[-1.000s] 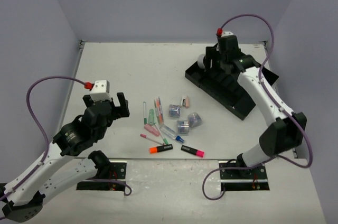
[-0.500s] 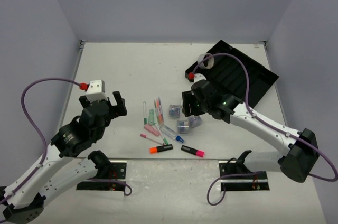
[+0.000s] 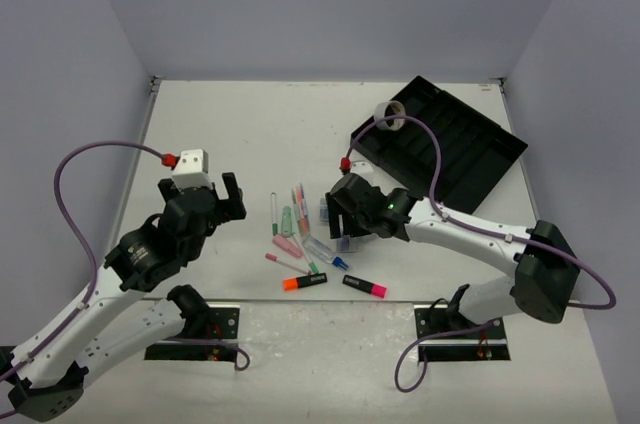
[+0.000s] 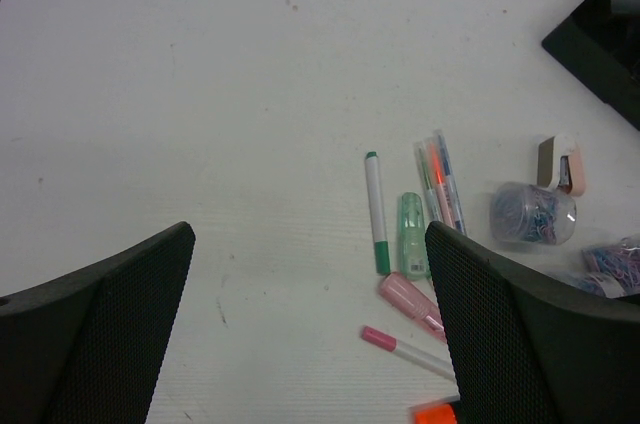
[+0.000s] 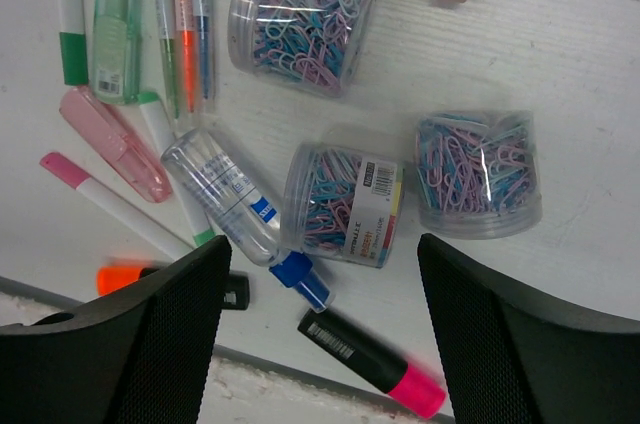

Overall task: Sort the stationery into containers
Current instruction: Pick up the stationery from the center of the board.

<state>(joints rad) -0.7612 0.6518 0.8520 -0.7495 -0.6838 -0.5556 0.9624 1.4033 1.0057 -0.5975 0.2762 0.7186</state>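
Pink-tipped highlighter (image 5: 368, 360): right wrist view, not left.

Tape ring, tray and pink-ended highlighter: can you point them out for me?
Tape ring (image 3: 390, 125), top view, on its side wall.
Tray (image 3: 482, 144), top view, on a bare compartment.
Pink-ended highlighter (image 5: 365, 352), right wrist view, on its black barrel.

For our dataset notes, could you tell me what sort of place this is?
Likely a robotics lab test cell: plain white tabletop, bare grey partition walls, two white-and-black robot arms bolted at its near edge.
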